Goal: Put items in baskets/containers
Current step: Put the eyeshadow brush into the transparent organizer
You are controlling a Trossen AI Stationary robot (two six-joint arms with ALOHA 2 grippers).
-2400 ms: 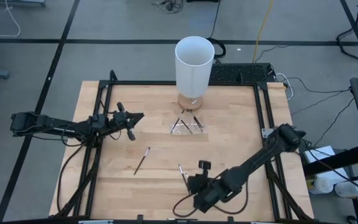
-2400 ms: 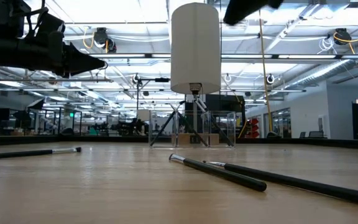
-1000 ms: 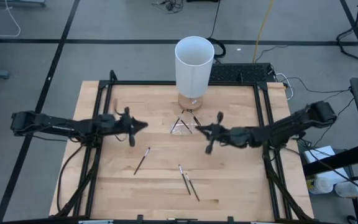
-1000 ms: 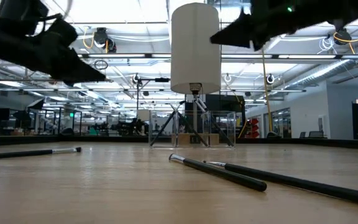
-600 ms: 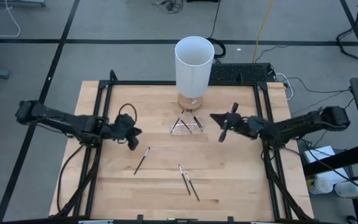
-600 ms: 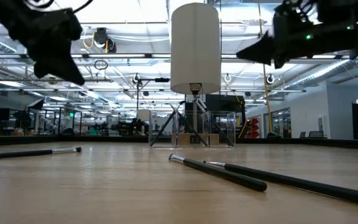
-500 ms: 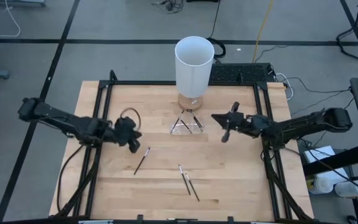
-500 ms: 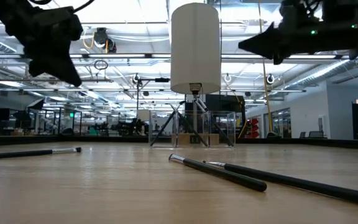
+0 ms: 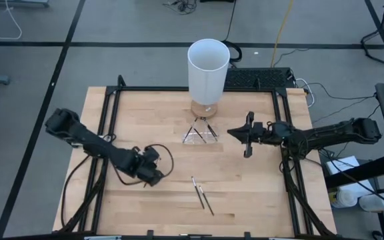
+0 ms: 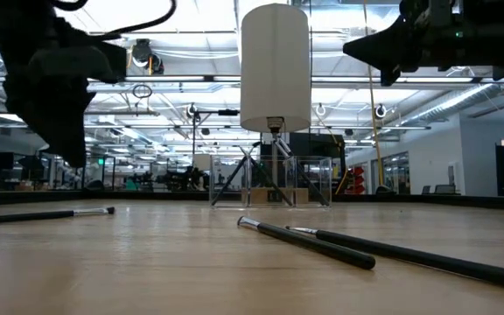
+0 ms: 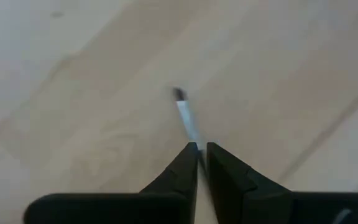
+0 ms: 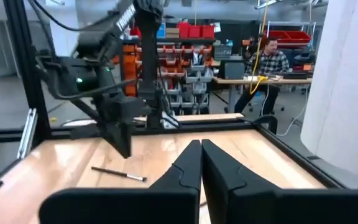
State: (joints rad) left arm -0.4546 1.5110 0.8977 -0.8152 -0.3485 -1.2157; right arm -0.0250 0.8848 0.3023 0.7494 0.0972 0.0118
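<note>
A small clear container [image 9: 199, 135] stands below the tall white cylinder [image 9: 209, 63] and holds a few thin dark sticks [image 9: 211, 130]. Two sticks [image 9: 202, 195] lie side by side on the table toward the near edge. A third stick [image 10: 42, 214] lies alone on the left; its pale tip [image 11: 185, 115] shows just past my left gripper's fingertips. My left gripper [image 9: 153, 177] is slightly open and points down over that stick, above the table in the low view [image 10: 68, 149]. My right gripper [image 9: 231, 131] is shut and empty, held high to the container's right.
A black frame [image 9: 112, 120] runs along the table's left, far and right sides. The white cylinder stands on a small wooden base right behind the container. The right wrist view shows the left arm [image 12: 114, 118] across the table and a person [image 12: 266, 56] far off in the room.
My left gripper has swung from the table's far left toward the near edge and down, and has tipped to point down over the lone stick. My right gripper has moved up and away from the table's near edge to the container's right. The sticks have not moved.
</note>
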